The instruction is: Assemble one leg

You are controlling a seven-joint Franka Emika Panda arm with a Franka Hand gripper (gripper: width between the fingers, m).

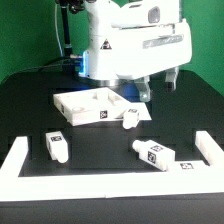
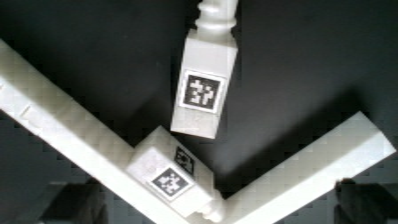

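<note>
In the exterior view the arm's white body (image 1: 130, 45) runs off the picture's far edge. It covers the far middle of the counter (image 1: 30, 110) and the far right corner of the white panel (image 1: 88, 103). The tags (image 1: 154, 153) there are too small to read. The arm leaves the hand's fingers in view. The wrist view gives only its two dim, blurred fingers (image 2: 57, 200), wide apart. In that view the picture's edge cuts off the narrow end of one leg (image 2: 205, 85), and the white rails (image 2: 54, 115) run out of frame.
</note>
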